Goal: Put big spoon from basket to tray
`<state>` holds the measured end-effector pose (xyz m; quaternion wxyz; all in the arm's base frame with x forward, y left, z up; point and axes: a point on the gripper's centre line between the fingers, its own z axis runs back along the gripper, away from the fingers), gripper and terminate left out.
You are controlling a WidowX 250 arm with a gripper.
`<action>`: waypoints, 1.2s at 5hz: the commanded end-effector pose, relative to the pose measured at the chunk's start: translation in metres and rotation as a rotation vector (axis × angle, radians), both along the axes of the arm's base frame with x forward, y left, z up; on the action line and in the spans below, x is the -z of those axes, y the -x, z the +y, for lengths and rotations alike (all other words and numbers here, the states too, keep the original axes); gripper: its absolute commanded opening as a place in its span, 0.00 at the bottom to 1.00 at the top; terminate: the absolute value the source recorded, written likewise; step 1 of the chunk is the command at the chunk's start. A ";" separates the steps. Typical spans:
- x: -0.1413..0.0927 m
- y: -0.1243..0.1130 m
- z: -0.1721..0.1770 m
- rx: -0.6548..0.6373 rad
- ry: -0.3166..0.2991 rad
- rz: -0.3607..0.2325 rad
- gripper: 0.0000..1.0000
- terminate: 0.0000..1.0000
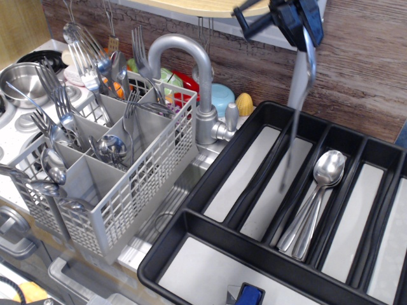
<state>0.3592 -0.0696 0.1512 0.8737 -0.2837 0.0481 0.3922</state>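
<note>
My gripper [299, 22] is at the top right, above the black tray [254, 133]. It is shut on a big spoon [299, 89], which hangs handle down, motion-blurred, over the tray's middle compartments. Several big spoons [315, 197] lie together in one long compartment of the tray. The light grey basket [127, 190] stands at the left with forks and spoons upright in its compartments.
A grey tap [200, 82] rises between basket and tray. A steel pot [22, 79] sits at the far left. Coloured cups and toys [222, 98] stand behind the tap against the brown wall. A blue-tipped object [249, 295] shows at the bottom edge.
</note>
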 end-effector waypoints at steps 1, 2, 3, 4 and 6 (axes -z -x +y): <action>0.015 -0.001 -0.008 -0.031 0.026 -0.010 0.00 0.00; 0.039 0.002 -0.005 -0.063 0.043 -0.033 0.00 0.00; 0.059 0.007 -0.003 -0.151 0.030 -0.033 0.00 0.00; 0.078 0.013 -0.001 -0.210 0.012 -0.072 0.00 0.00; 0.078 0.014 -0.022 -0.245 -0.251 -0.204 1.00 1.00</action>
